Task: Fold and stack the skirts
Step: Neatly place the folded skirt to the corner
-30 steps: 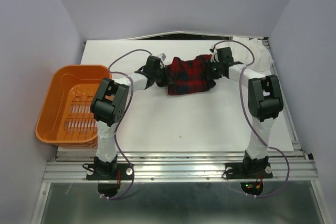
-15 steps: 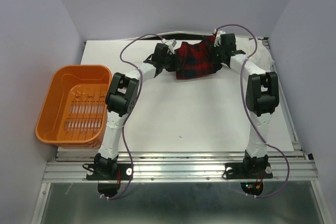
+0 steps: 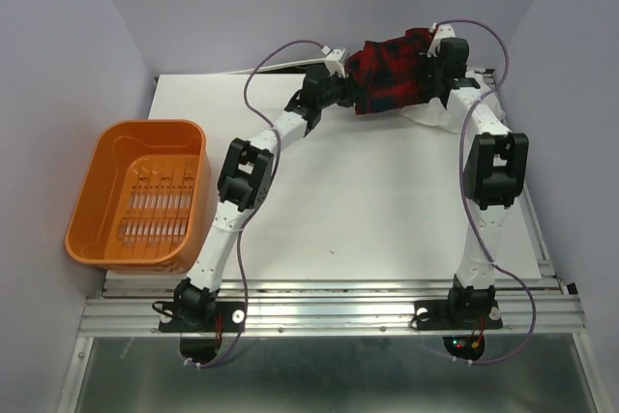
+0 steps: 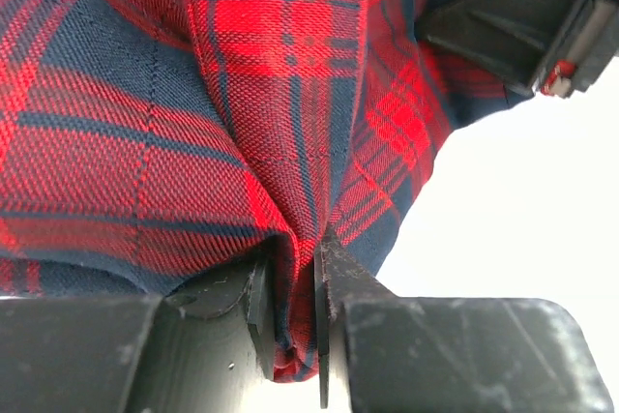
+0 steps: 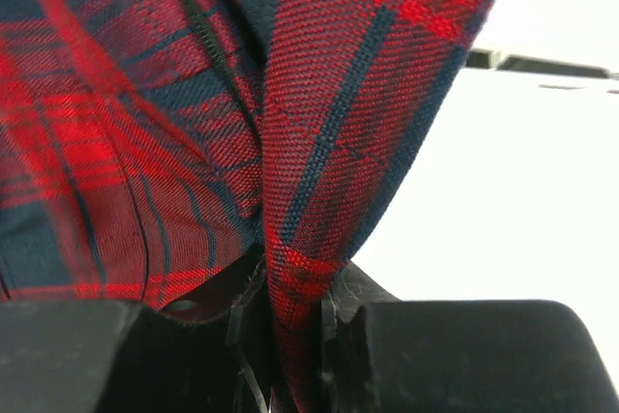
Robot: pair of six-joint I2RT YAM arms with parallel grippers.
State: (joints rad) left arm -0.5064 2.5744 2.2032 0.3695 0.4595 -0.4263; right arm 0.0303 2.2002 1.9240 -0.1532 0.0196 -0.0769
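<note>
The red-and-black plaid skirt [image 3: 392, 73] hangs bunched above the worktop [image 3: 368, 210], over the crumpled white skirt [image 3: 437, 117] at the far-right corner.

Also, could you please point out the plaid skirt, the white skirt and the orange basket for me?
plaid skirt [image 3: 392, 74]: top view, middle of the raised cloth.
white skirt [image 3: 432, 118]: top view, edge showing below the plaid skirt.
orange basket [image 3: 150, 125]: top view, far rim.
</note>
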